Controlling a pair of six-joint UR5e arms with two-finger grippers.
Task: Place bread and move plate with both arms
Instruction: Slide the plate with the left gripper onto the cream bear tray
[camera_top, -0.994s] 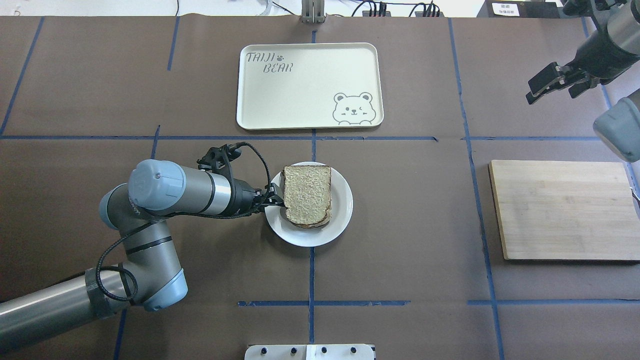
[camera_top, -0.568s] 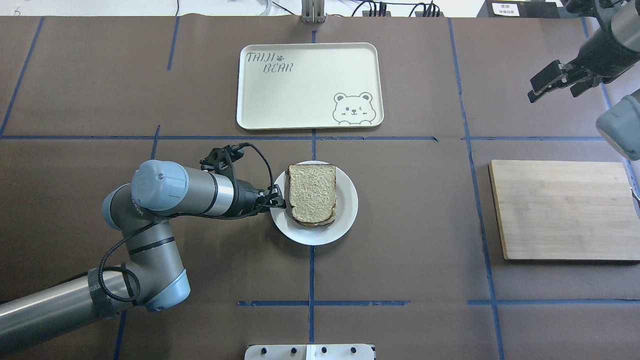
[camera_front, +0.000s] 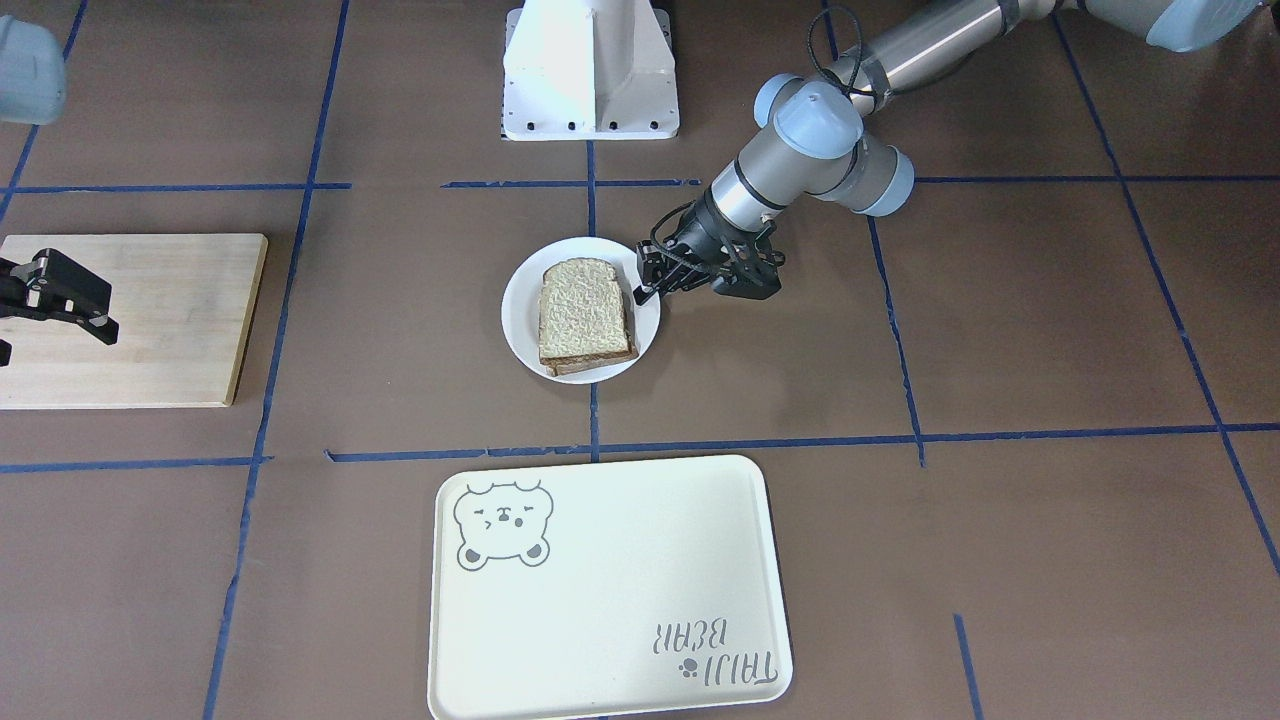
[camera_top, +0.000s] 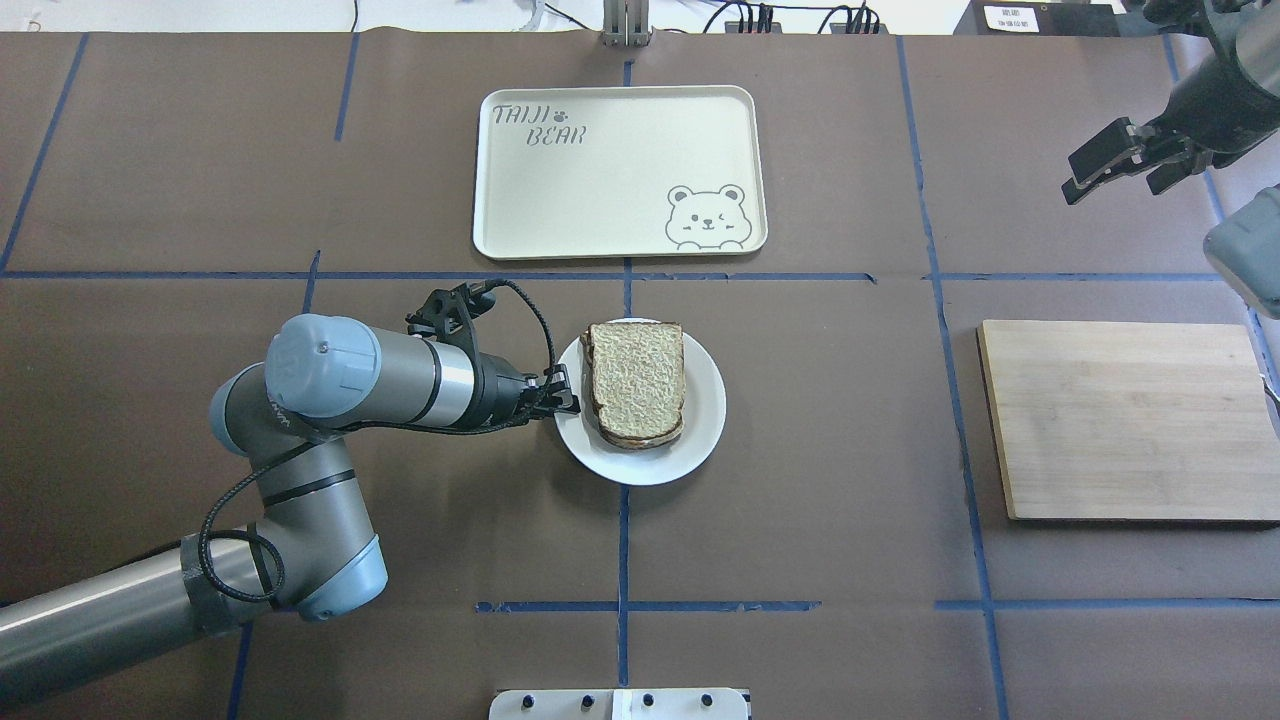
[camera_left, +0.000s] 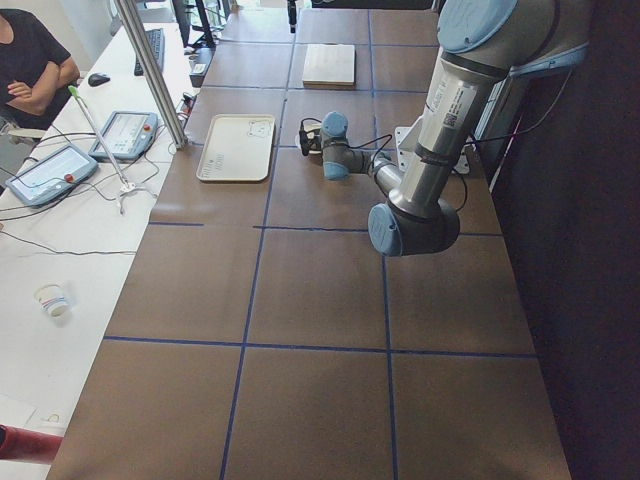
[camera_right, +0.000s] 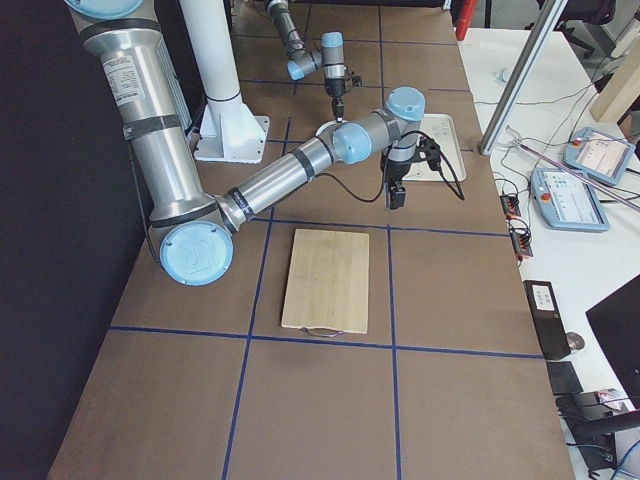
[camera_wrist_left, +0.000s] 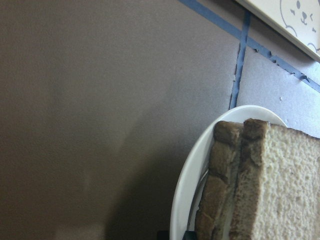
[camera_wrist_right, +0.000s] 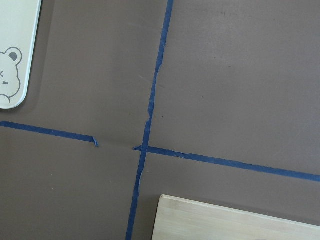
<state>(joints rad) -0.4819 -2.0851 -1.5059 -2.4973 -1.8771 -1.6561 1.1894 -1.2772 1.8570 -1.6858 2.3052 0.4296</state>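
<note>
The bread (camera_top: 637, 380), a speckled slice with a dark crust, lies on the small white plate (camera_top: 700, 440) near the table's middle; a second crust edge shows under it in the left wrist view (camera_wrist_left: 280, 185). My left gripper (camera_top: 562, 400) is shut on the plate's left rim (camera_front: 520, 320), low over the table. It shows from the front too (camera_front: 645, 285). My right gripper (camera_top: 1115, 170) is open and empty, raised at the far right, beyond the cutting board. The front view shows it over the board's edge (camera_front: 50, 300).
A cream bear tray (camera_top: 620, 170) lies beyond the plate, across a blue tape line. A bamboo cutting board (camera_top: 1125, 420) lies at the right. The white pedestal base (camera_front: 590, 70) stands at the robot's edge. Blue tape lines cross the brown table cover.
My left gripper has slid the plate with the bread to the right and slightly away from the robot. My right gripper has drifted a little to the right.
</note>
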